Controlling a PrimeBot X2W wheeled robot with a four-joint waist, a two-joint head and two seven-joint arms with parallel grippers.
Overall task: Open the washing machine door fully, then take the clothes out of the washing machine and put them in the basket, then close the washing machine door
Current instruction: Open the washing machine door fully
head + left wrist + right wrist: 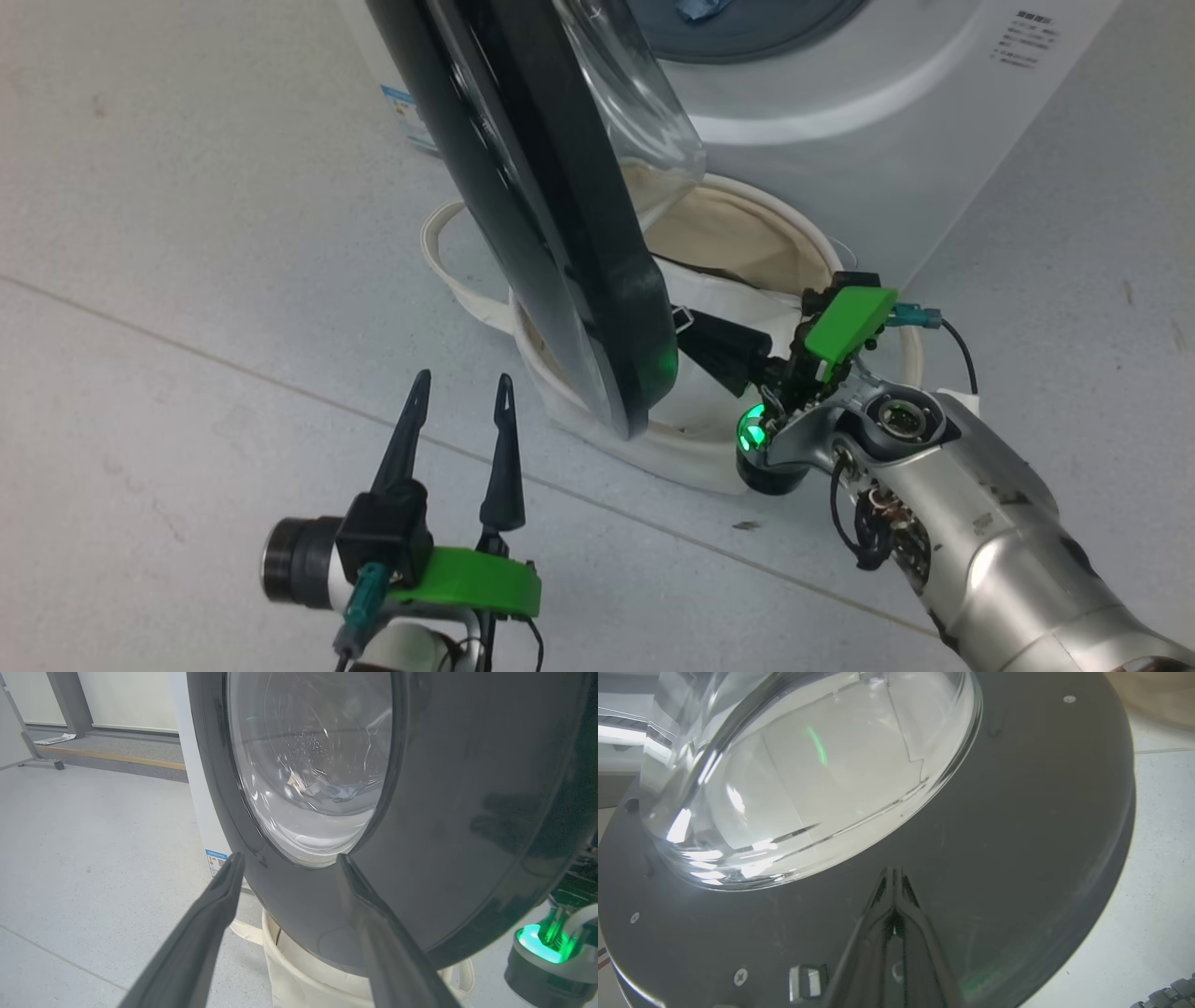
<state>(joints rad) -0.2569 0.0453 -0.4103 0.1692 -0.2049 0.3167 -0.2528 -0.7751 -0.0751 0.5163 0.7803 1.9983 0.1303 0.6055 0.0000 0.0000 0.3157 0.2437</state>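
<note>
**Washer door part-open, edge-on above the basket**

The washing machine door (560,233) stands partway open, edge twd the camera. Its long axis runs far to near, and the glass bowl faces right, twd the washing machine (840,93). The door's lower edge hangs over the basket (681,462), which sits on the floor (187,280) just in front of the machine. Blue clothes (705,9) show in the drum mouth. Right gripper (893,873): fully closed, empty, tips at the door's inner face; contact unclear. Left gripper (464,376): wide open, empty, near-left of the door w/ open floor further left.
</note>
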